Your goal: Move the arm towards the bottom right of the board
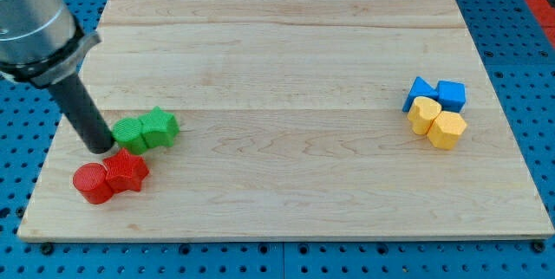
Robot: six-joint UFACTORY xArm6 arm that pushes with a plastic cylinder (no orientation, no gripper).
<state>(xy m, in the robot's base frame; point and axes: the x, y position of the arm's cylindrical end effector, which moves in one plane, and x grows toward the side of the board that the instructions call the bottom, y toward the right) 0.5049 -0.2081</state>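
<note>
My tip (101,146) rests on the wooden board (286,184) at the view's left, just left of a green block (129,133) and above the red blocks. A second green block (159,127) touches the first on its right. A red cylinder (92,183) and a red star-shaped block (127,171) sit together below my tip. At the view's right, a blue block (420,92) and a blue cube (451,95) sit above a yellow block (424,115) and a yellow hexagonal block (447,129), all clustered together.
The board lies on a blue perforated table (26,140). The arm's grey body (30,19) fills the view's top left corner.
</note>
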